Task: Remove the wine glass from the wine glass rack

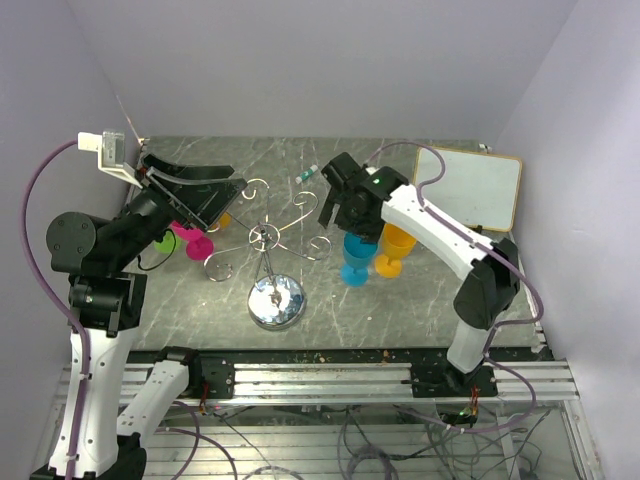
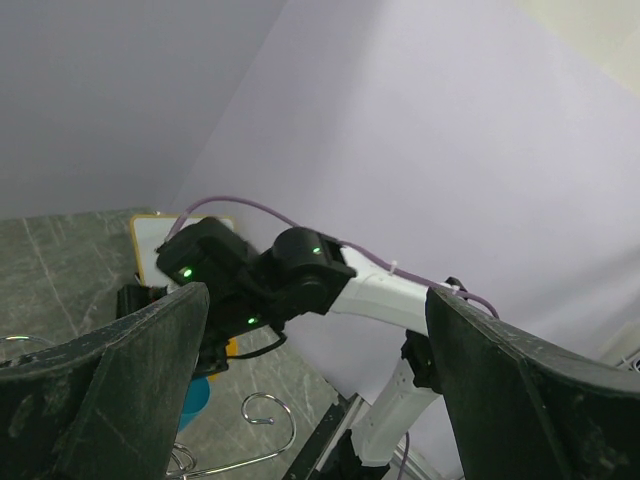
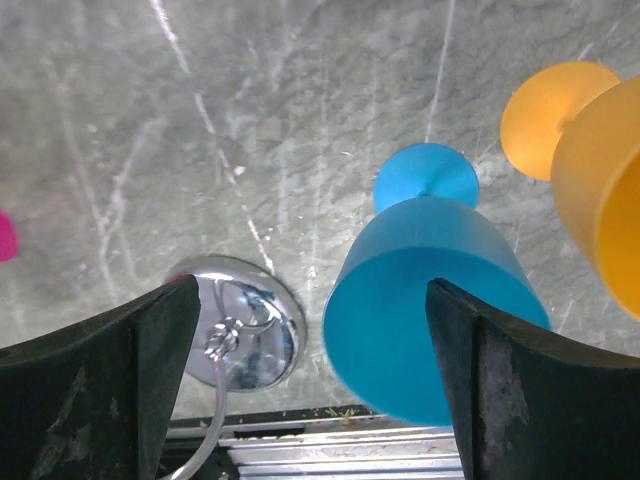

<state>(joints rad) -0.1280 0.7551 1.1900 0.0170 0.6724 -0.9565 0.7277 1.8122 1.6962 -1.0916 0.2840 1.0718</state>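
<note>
The chrome wine glass rack [image 1: 263,238] stands mid-table on its round mirrored base [image 1: 276,302]; the base also shows in the right wrist view [image 3: 245,325]. A blue wine glass [image 1: 355,258] and an orange wine glass [image 1: 393,250] stand upright on the table right of the rack. A pink glass [image 1: 192,240] and a green one [image 1: 160,240] are at the rack's left side, partly hidden; I cannot tell if they hang. My right gripper [image 1: 338,215] is open and empty above the blue glass [image 3: 430,310]. My left gripper [image 1: 228,200] is open and empty, raised by the rack's left hooks.
A whiteboard [image 1: 470,185] lies at the back right and a marker [image 1: 306,173] behind the rack. The left wrist view looks across at the right arm [image 2: 300,275], with a curled rack hook [image 2: 265,410] below. The table's front rail [image 1: 330,375] runs along the near edge.
</note>
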